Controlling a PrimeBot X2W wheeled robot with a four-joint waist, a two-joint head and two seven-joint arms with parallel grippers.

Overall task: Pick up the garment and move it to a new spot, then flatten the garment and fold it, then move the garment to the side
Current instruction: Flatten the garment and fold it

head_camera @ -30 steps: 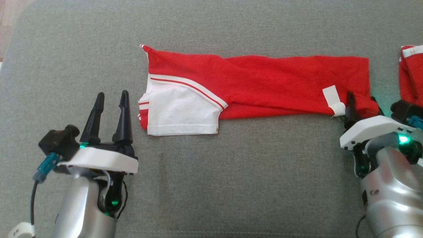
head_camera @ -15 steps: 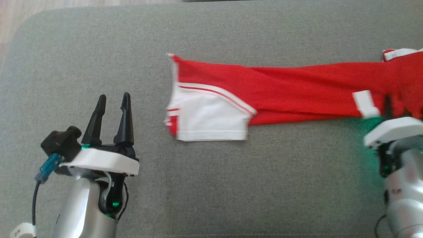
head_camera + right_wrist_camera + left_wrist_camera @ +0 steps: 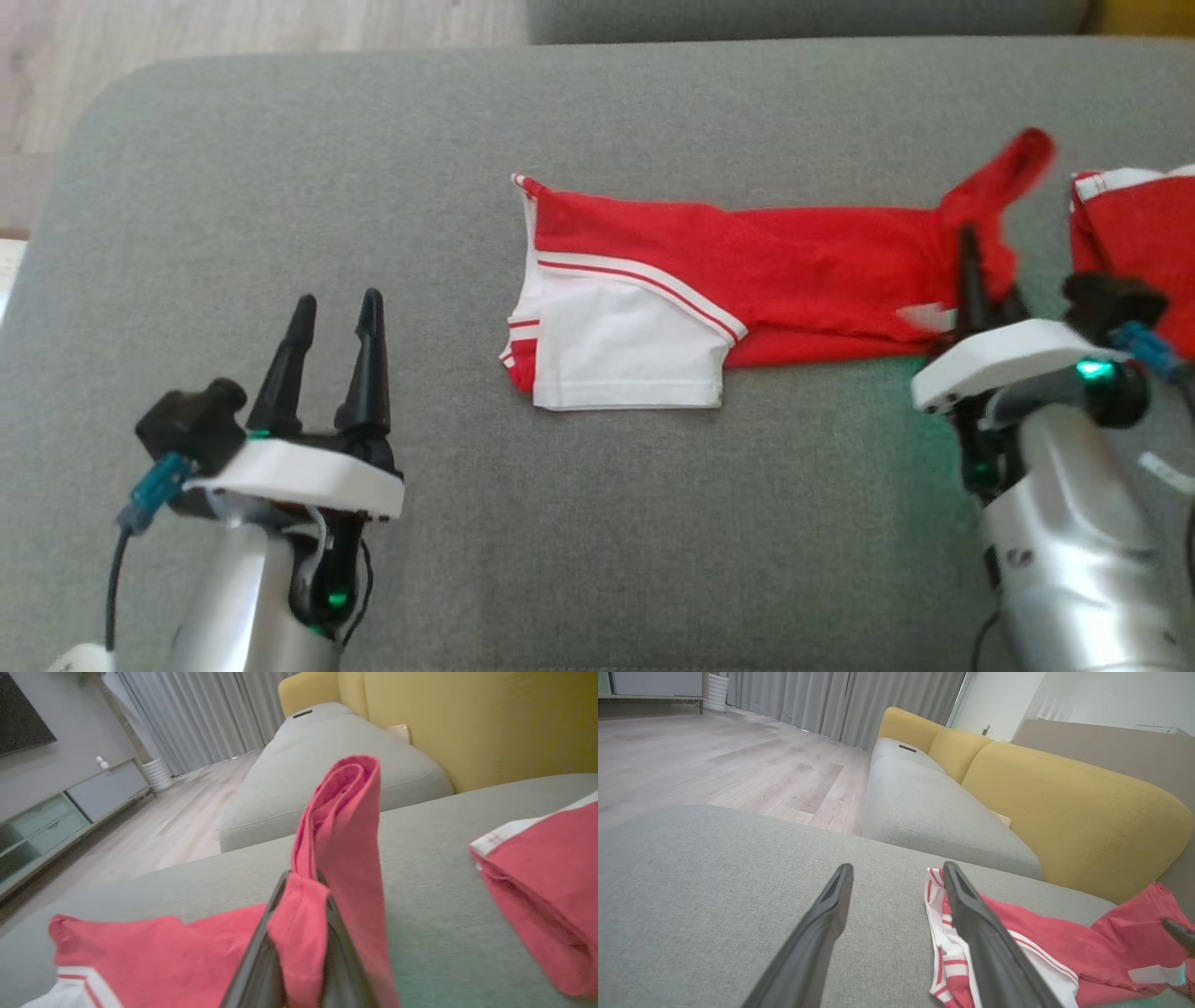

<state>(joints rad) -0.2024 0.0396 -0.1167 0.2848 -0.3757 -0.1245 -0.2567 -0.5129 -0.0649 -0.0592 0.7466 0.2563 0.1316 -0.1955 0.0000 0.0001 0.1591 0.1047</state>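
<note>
Pinching garment (image 3: 822, 261) end, raised: right hand (image 3: 301, 882) | left hand (image 3: 336, 308): spread wide

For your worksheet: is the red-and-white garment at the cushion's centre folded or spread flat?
Folded: the garment lies as a narrow layered strip, one end pinched up by the right gripper.

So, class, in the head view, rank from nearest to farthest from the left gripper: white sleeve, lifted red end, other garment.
1. white sleeve, just right of the left gripper.
2. lifted red end, far right.
3. other garment, at the right edge.
</note>
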